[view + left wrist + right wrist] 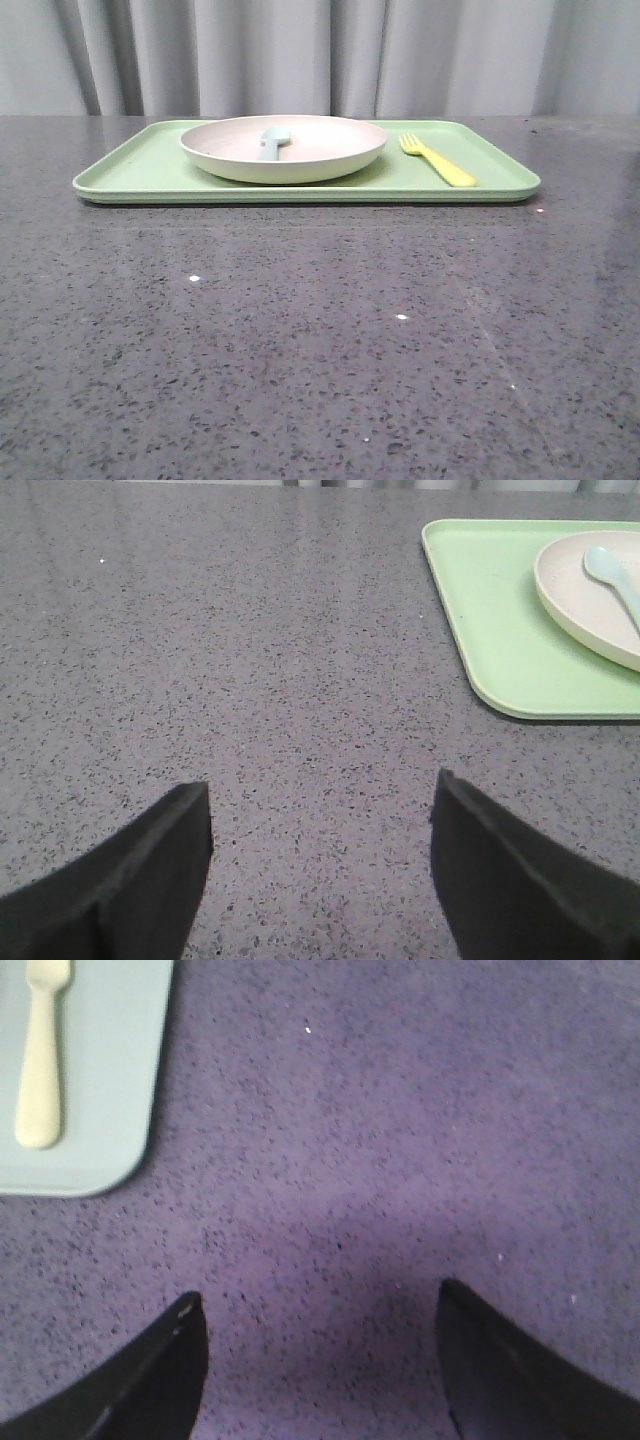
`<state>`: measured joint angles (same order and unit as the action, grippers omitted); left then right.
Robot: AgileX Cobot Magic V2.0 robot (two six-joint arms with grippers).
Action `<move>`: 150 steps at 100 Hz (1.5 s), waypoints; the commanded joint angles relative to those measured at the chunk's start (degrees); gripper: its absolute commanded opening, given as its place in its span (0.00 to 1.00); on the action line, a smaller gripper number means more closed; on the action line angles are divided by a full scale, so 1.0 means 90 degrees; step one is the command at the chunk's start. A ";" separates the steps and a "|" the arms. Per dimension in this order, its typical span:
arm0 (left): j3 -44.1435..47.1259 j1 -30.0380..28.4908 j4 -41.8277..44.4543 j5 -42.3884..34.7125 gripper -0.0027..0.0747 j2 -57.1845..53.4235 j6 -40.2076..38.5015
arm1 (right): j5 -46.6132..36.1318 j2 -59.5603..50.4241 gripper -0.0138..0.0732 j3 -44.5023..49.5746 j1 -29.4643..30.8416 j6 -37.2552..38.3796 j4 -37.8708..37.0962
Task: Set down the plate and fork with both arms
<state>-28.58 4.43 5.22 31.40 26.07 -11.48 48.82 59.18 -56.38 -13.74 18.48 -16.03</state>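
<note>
In the front view we see the tray [150, 170] lying flat at the far side of the table [300, 340], in front of the grey curtain [300, 50]. The plate [300, 160] sits on the tray a little left of its middle, and a pale blue spoon [272, 143] lies inside it. The fork [440, 162] rests on the tray at about 3 o'clock from the plate, apart from its rim, tines toward the curtain and handle angled toward 5 o'clock.

Neither arm appears in the front view. From our left wrist camera the left gripper [322, 870] hangs over bare table with its jaws spread wide and nothing between them; the tray corner [480, 630], plate [585, 605] and spoon [610, 570] lie well apart from its fingers [150, 880]. From our right wrist camera the right gripper [320, 1360] is likewise spread wide and holds nothing, over bare table, with the tray corner [110, 1090] and the fork [42, 1060] well apart from its fingers [500, 1360].
</note>
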 commanded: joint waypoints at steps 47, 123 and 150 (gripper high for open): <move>-0.0188 -0.0023 -0.0016 -0.0478 0.63 0.0023 -0.0031 | -0.0288 -0.2248 0.72 0.1737 0.0147 0.0009 -0.0079; -0.0188 -0.0023 -0.0016 -0.0478 0.01 0.0023 -0.0031 | -0.0287 -0.2373 0.02 0.1765 0.0147 0.0009 -0.0080; -0.0188 -0.0023 -0.0016 -0.0478 0.01 0.0023 -0.0031 | -0.0287 -0.2373 0.02 0.1765 0.0147 0.0009 -0.0080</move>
<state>-28.58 4.43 5.22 31.40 26.07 -11.48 48.95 38.01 -39.13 -12.87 18.59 -15.85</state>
